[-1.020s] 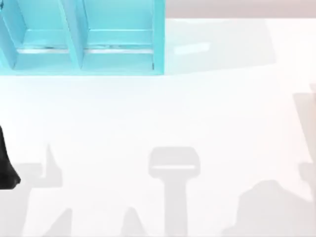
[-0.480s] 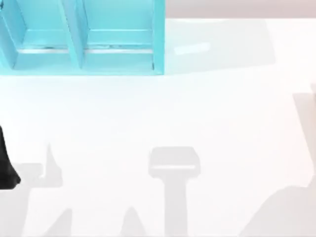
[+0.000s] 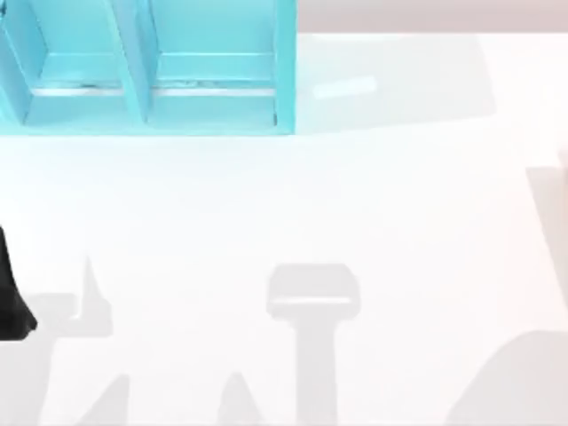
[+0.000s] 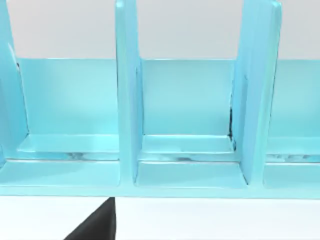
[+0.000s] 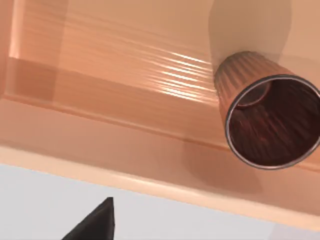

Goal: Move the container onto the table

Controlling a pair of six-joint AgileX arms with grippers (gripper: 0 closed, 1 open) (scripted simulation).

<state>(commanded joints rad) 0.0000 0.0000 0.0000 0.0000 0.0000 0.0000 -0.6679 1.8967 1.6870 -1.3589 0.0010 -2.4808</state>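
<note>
The container (image 5: 267,117) is a small copper-brown ribbed cup with a dark inside. It stands on a peach-copper ledge (image 5: 100,100) with a raised back wall, and its round rim faces the right wrist camera. A dark wedge of my right gripper (image 5: 95,225) shows at the picture's edge, well apart from the cup and touching nothing. The white table (image 3: 293,204) spreads across the top view. My left arm (image 3: 13,297) is parked at the table's left edge, and a dark wedge of my left gripper (image 4: 97,225) faces the shelf unit.
A big turquoise shelf unit (image 3: 146,67) with upright dividers stands at the table's back left; its compartments (image 4: 187,125) hold nothing. Grey shadows of the arms lie across the front of the table, one at the front right corner.
The shadow at the table's front right has slid towards the right corner and shrunk. The left arm and the shelf unit have not moved.
</note>
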